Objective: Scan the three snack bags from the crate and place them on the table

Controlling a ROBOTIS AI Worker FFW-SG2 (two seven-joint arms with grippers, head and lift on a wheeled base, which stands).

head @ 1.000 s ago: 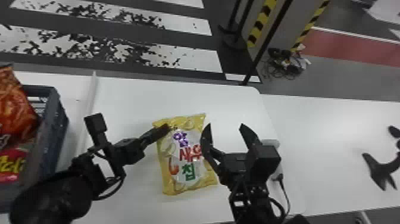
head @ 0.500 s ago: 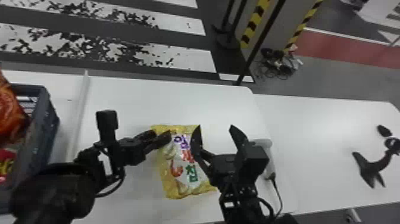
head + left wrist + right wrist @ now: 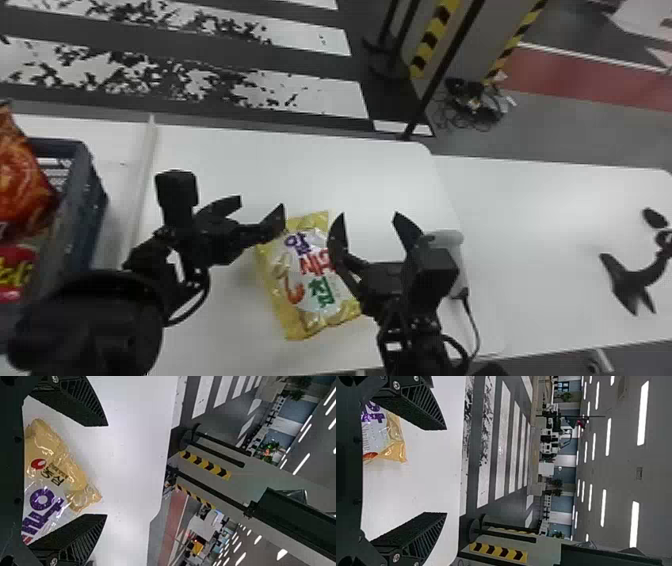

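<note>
On the white table [image 3: 300,165], lying flat with its printed side up, a yellow snack bag [image 3: 307,282]; purple, red and green lettering across its pale middle; near its upper left corner in the head view, the left gripper [image 3: 261,201], with fingers spread apart and nothing clamped between; one fingertip over that corner, hard to tell whether touching; in the left wrist view, too, fingers wide apart, with the bag behind the tips; over the bag's right edge in the head view, the right gripper [image 3: 370,214], also with fingers well apart and nothing clamped between; impossible to tell whether touching the bag; just beyond the right gripper, on the table, a white device [image 3: 447,245] with a dark cord [image 3: 474,327].

Farther out, on the robot's left, a dark blue-grey crate [image 3: 85,215]; in it, an orange-red snack bag [image 3: 22,185] and, nearer the robot, a red bag [image 3: 14,270] with yellow lettering; between the crate and the yellow bag, a raised white strip [image 3: 140,185]; well off to the right, over a white surface [image 3: 525,225], a black forked thing [image 3: 632,285]; past the table, a floor with white stripes and a heap of cables [image 3: 475,105].
</note>
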